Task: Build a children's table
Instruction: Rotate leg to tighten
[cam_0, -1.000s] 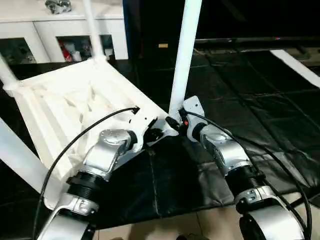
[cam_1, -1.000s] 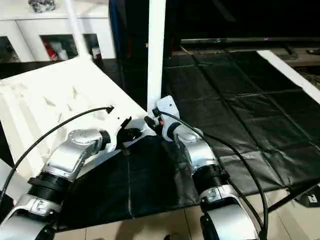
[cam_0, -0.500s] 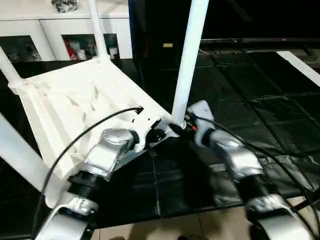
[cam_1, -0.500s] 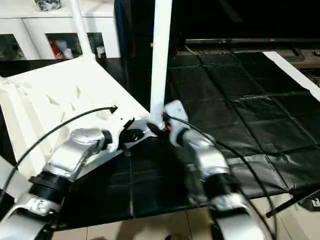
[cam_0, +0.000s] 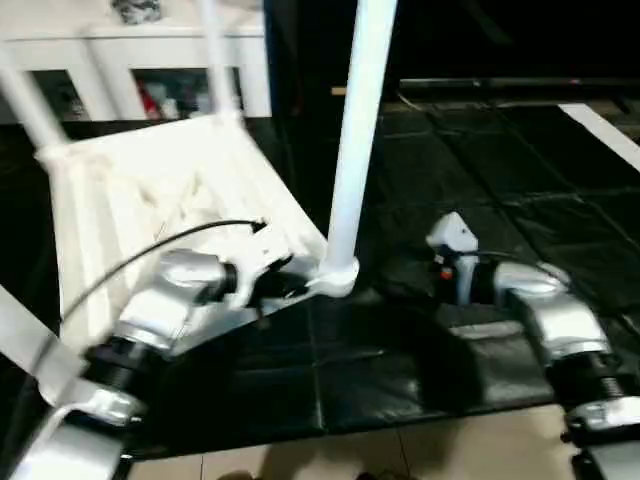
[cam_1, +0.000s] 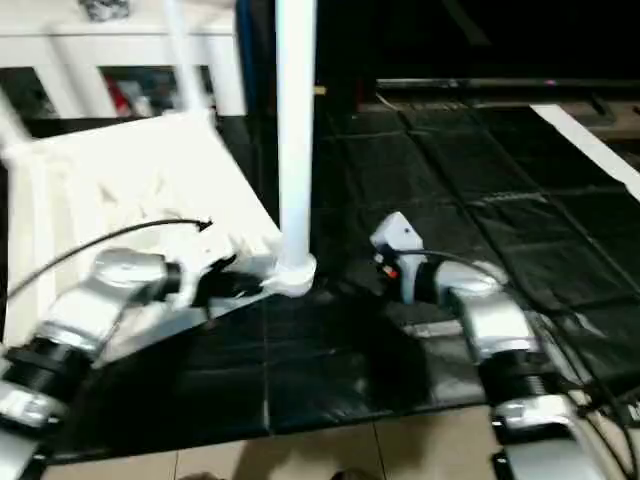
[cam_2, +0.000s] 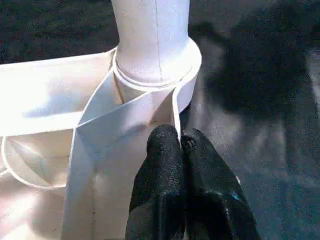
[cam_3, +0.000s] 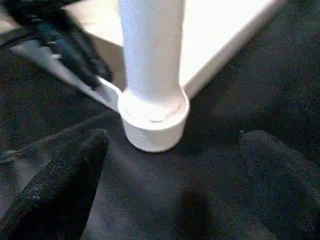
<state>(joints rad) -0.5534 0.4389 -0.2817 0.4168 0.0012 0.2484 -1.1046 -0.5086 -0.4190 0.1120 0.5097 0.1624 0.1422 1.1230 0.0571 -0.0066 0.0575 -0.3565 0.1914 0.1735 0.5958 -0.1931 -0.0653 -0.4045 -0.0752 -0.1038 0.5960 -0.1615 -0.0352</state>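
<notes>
Legs look to be mostly in: the near-corner leg (cam_0: 352, 150) stands upright in its round socket (cam_3: 152, 120), and I can see two more legs rising from the far corners, one at the back left (cam_0: 28, 105) and one at the back right (cam_0: 215, 60), plus a fourth white leg (cam_0: 25, 345) crossing the lower left edge of my head view. I can't see that last one's socket, so I can't say whether it is seated.

The tabletop (cam_0: 140, 200) lies upside down, ribbed underside up, on the black mat (cam_0: 480, 180), with the white cabinet (cam_0: 150, 60) behind it.

My left tool (cam_2: 181, 145) is pinched tight on the thin wall of the tabletop rim, right beside the near socket, steadying that corner. My right tool (cam_3: 170, 165) is spread wide, one finger either side of the socket in its wrist view, holding nothing and standing clear of the leg; from the head camera it sits apart to the right of the leg, over the mat.

My judgement is that the build is near its end. What is left, as far as I can tell, is confirming this leg is screwed fully home, checking the one I can't see properly, and turning the table onto its feet.
</notes>
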